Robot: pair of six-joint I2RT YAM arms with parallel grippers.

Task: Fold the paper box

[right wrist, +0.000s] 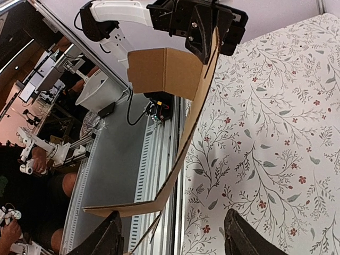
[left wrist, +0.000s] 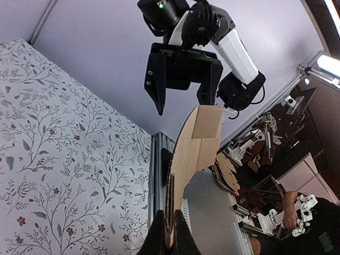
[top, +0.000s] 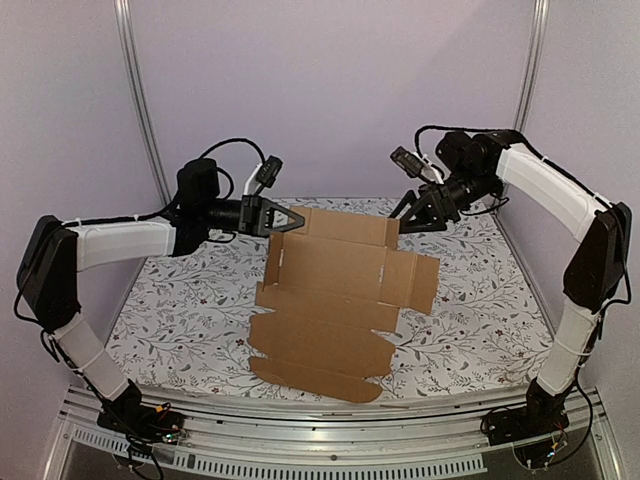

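While the left gripper point(top: 292, 216) was clamped on the far left corner of the paper box point(top: 330, 300), the right gripper point(top: 408, 214) stood with its jaws spread wide and held nothing. In the left wrist view the two dark fingers point(left wrist: 159, 236) pinched the sheet's thin edge between them, and the brown cardboard point(left wrist: 194, 143) curved away from them toward the other arm. From above, the box was a die-cut sheet, partly folded. Its near end lay on the flower-patterned table point(top: 170, 300) and its far end was lifted off the cloth at the clamped corner. The right gripper hovered at the sheet's far right corner. In the right wrist view the cardboard's point(right wrist: 164, 71) end corner sat between the parted fingers point(right wrist: 109, 239), closer to one of them; whether it touched that finger could not be told.
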